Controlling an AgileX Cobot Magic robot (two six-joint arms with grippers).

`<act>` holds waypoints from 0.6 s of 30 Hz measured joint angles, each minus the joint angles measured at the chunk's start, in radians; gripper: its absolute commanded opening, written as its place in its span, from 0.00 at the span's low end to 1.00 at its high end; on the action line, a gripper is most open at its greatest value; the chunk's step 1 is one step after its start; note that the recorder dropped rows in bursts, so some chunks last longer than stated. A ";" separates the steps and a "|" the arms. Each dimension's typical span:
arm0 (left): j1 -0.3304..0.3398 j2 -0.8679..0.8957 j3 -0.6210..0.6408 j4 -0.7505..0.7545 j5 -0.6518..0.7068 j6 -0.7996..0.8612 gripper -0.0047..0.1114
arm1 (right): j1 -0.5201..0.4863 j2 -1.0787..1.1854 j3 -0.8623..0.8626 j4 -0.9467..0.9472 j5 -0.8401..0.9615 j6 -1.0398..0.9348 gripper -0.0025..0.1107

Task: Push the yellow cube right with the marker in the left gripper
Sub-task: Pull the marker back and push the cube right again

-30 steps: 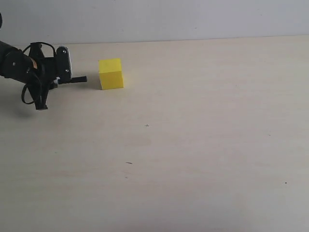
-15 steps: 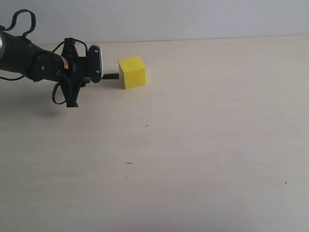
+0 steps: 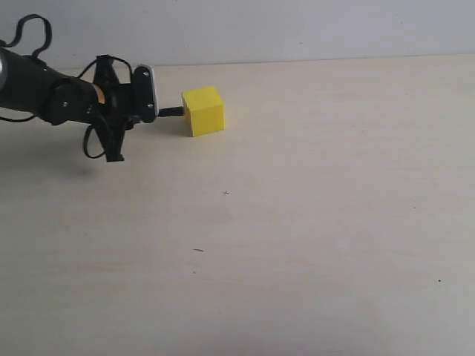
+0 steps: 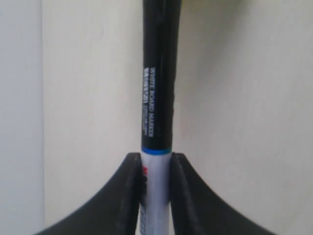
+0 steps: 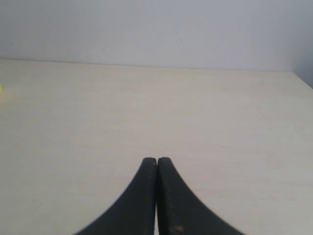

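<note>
Firstly, table (image 3: 312, 297): lying pale and matte, bearing a few tiny dark specks.
Right gripper (image 5: 156, 164): facing out across the table, fingers pressing together, gripping nothing.
Left gripper (image 4: 156, 159): reaching in from the left side, pinching the marker's white barrel between both fingers.
Marker (image 4: 157, 73): pointing level rightward, black end appearing to touch the cube's left face.
Yellow cube (image 3: 203, 110): sitting flat toward the table's far edge, left of centre.

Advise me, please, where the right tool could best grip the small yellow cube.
Probably from above, pinching the small matte yellow cube across its front and back faces: they are flat, parallel and free, whereas the black-capped white marker sits at its left face.
</note>
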 measured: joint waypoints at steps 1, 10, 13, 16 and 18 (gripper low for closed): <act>-0.019 0.004 -0.007 0.000 0.002 0.000 0.04 | 0.000 0.000 0.000 0.000 0.000 0.000 0.02; -0.060 0.000 -0.086 0.000 0.154 -0.091 0.04 | 0.000 0.000 0.000 0.000 0.000 0.000 0.02; -0.035 0.000 -0.086 0.000 0.166 -0.118 0.04 | 0.000 0.000 0.000 0.000 0.000 0.000 0.02; -0.028 0.002 -0.086 0.003 0.155 -0.124 0.04 | 0.000 0.000 0.000 0.000 0.000 0.000 0.02; -0.028 0.006 -0.086 0.003 0.117 -0.124 0.04 | 0.000 0.000 0.000 0.000 0.000 0.000 0.02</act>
